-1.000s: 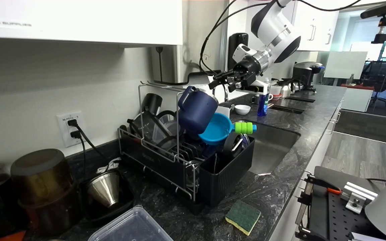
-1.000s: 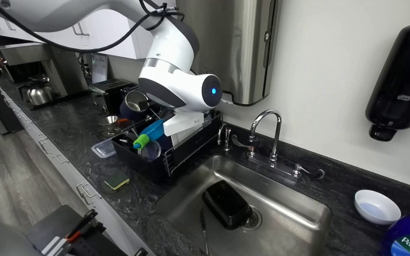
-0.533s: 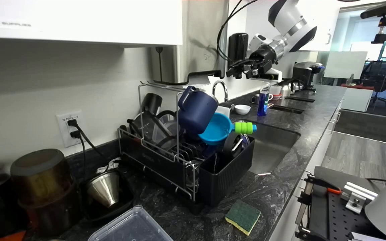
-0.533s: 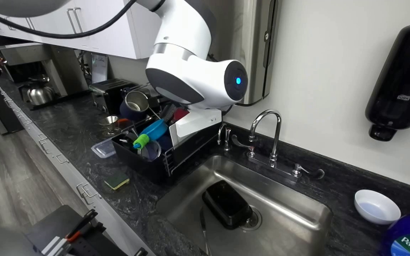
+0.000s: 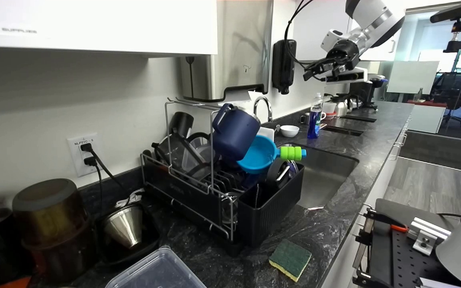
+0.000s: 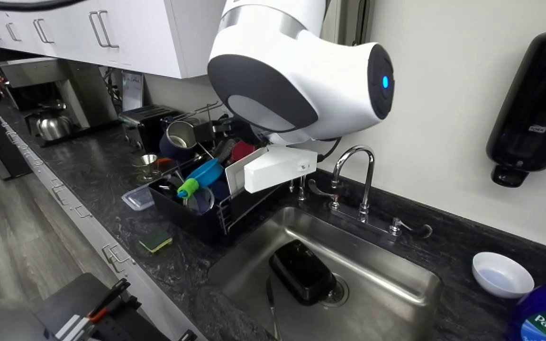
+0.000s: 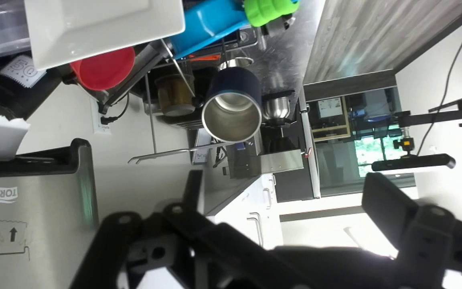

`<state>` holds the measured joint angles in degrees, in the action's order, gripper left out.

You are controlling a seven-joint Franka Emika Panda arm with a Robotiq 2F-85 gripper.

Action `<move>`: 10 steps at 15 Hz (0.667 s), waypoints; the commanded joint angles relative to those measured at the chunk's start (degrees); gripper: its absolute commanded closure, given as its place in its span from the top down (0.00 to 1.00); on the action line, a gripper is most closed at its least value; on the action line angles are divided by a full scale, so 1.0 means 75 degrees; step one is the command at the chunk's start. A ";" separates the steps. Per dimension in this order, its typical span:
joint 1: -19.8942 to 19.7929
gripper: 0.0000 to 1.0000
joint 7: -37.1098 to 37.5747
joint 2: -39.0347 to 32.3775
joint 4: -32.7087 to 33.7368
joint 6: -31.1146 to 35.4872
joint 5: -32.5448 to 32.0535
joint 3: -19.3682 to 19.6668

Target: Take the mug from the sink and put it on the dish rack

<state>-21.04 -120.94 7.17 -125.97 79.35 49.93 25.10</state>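
Observation:
The navy-blue mug (image 5: 236,134) leans tilted on top of the dish rack (image 5: 190,196), handle upward, in an exterior view. Its steel-lined mouth faces the camera in the wrist view, where the mug (image 7: 234,82) sits beyond the fingers. My gripper (image 5: 321,73) hangs in the air, well clear of the mug and rack. Both fingers stand wide apart in the wrist view, and nothing is between them at the gripper (image 7: 284,178). The sink (image 6: 377,303) lies beside the rack and holds a black container (image 6: 303,272) and a thin utensil (image 6: 272,308).
A light-blue pan (image 5: 258,154) with a green grip and a white plate (image 7: 102,28) share the rack. The curved faucet (image 6: 370,175), a white bowl (image 6: 501,274) and a soap bottle (image 5: 314,118) border the sink. A sponge (image 5: 290,259) lies in front. Cabinets overhang the counter.
The arm has moved away from the rack and upward, past the faucet side, with its jaws still apart. Mug, rack and sink contents have stayed in place.

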 commanded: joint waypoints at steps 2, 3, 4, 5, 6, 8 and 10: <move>-0.0279 1.00 0.0320 -0.0168 0.0541 -0.1167 -0.0972 0.0225; -0.0333 1.00 0.0374 -0.0128 0.0577 -0.1336 -0.1226 0.0281; -0.0393 1.00 0.0411 -0.0059 0.0582 -0.1471 -0.1507 0.0339; -0.0444 1.00 0.0387 0.0008 0.0583 -0.1519 -0.1752 0.0390; -0.0509 1.00 0.0347 0.0078 0.0585 -0.1504 -0.1971 0.0456; -0.0649 1.00 -0.0055 0.0258 0.0566 -0.0834 -0.2199 0.0592; -0.0754 1.00 -0.0358 0.0149 0.0738 -0.0382 -0.2233 0.0771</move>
<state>-25.80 -120.53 8.30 -121.41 72.23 34.50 30.35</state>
